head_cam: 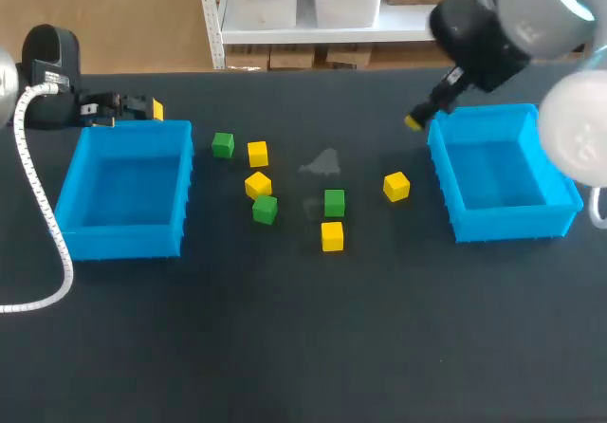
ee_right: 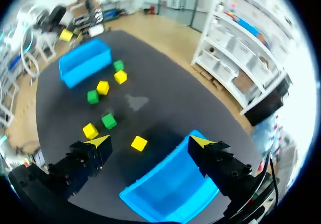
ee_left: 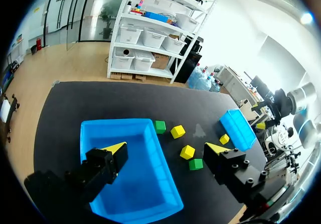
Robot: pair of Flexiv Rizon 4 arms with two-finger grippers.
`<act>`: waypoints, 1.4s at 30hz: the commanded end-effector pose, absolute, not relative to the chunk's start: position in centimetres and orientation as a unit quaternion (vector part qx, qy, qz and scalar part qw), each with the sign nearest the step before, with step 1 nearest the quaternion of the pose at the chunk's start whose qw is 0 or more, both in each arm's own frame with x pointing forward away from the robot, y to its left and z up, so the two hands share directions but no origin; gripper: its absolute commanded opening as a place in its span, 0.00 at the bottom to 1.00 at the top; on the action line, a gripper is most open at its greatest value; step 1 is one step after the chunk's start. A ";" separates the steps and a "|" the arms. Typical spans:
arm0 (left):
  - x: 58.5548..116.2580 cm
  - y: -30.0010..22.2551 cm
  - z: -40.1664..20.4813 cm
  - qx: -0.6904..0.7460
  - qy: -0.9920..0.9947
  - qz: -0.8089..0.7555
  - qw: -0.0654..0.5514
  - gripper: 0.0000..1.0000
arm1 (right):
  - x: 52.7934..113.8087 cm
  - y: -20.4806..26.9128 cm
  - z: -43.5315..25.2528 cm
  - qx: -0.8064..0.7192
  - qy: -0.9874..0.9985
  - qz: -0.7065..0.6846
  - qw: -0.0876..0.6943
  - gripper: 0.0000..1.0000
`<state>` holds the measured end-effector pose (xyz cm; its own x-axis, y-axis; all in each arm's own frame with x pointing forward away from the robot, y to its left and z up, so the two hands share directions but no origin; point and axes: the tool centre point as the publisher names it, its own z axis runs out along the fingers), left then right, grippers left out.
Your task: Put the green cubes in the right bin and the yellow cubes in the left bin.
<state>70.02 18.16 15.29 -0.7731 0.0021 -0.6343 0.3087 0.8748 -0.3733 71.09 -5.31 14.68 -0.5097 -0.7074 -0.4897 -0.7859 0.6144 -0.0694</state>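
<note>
Cubes sit loose on the dark table (head_cam: 303,347) between two blue bins. I count seven small ones with bright, plain faces: three green and four yellow.

Closest to the left bin (head_cam: 123,241), a green cube (head_cam: 223,144) stands just beside a yellow cube (head_cam: 257,153). A little nearer to me, a second yellow cube (head_cam: 258,185) sits tilted against a second green cube (head_cam: 265,209); I cannot tell whether they touch. Around the middle, a third green cube (head_cam: 334,202) lies with a third yellow cube (head_cam: 331,236) just in front of it, a narrow gap between them. A fourth yellow cube (head_cam: 396,187) lies alone, near the right bin (head_cam: 512,222). Both bins are open-topped boxes with straight walls.

My left gripper (ee_left: 167,148) hangs by the far rim of the left bin, which lies under and ahead of its fingers. Those fingers stand wide apart, grip nothing and touch nothing.

My right gripper (ee_right: 150,141) hangs above the right bin's far corner, on the side toward the cubes. Its fingers are also spread wide, clear of the bin's wall and of every cube.
</note>
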 end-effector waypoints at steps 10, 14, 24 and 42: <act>70.0 18.4 15.1 0.087 0.909 -0.240 0.329 1.00 | 69.9 -0.2 9.7 -0.649 0.747 -0.021 0.144 1.00; 70.0 18.4 15.1 0.087 0.909 -0.240 0.329 1.00 | 70.0 1.2 8.3 -0.679 0.722 -0.031 0.130 1.00; 70.0 18.4 15.1 0.087 0.909 -0.240 0.329 1.00 | 71.0 4.0 4.7 -0.709 0.696 -0.027 0.113 1.00; 70.0 18.4 15.1 0.087 0.909 -0.240 0.329 1.00 | 71.1 5.8 1.4 -0.712 0.695 -0.020 0.096 1.00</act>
